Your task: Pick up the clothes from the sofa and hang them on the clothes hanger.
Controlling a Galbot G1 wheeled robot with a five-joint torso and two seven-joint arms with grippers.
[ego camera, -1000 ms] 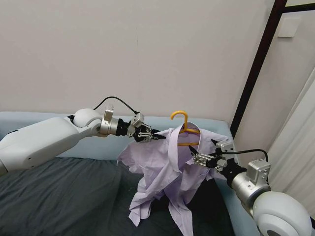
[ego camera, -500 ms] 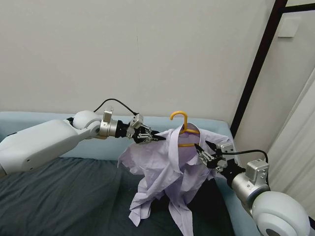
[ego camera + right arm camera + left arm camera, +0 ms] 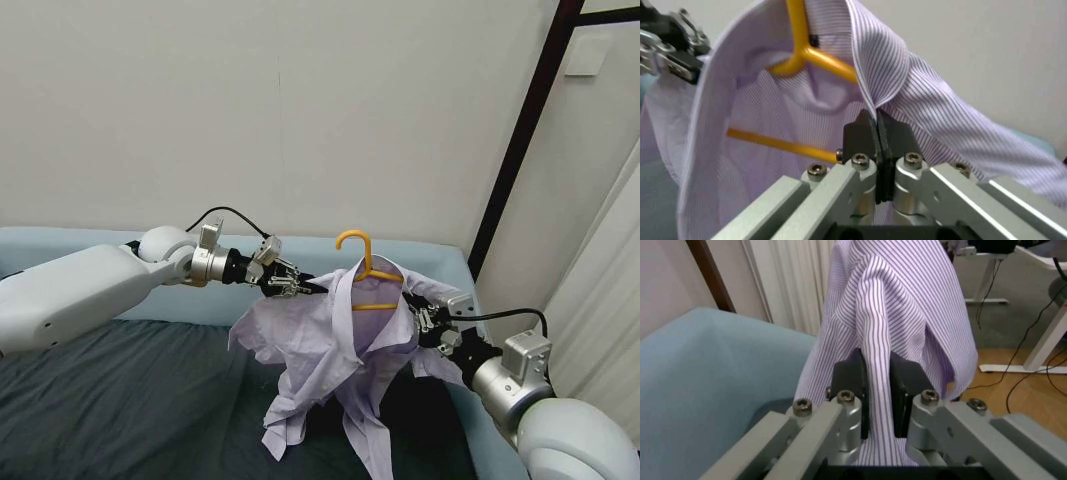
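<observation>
A lilac striped shirt (image 3: 330, 350) hangs on a yellow hanger (image 3: 362, 272), held in the air above the sofa. My left gripper (image 3: 305, 288) is shut on the shirt's left shoulder; the wrist view shows the striped cloth (image 3: 900, 315) pinched between the black pads (image 3: 855, 385). On the other side of the collar, my right gripper (image 3: 415, 310) is shut on the shirt's front edge (image 3: 870, 75), close to the yellow hanger (image 3: 810, 55). The shirt's tails droop down to the dark blanket.
The light blue sofa (image 3: 60, 245) stands against a plain wall, and a dark grey blanket (image 3: 120, 400) covers its seat. A dark vertical post (image 3: 520, 140) rises at the right, next to a pale curtain (image 3: 600, 300).
The shirt and hanger have moved only slightly. The right gripper has gone in closer to the collar, and the shirt now drapes more fully over the hanger.
</observation>
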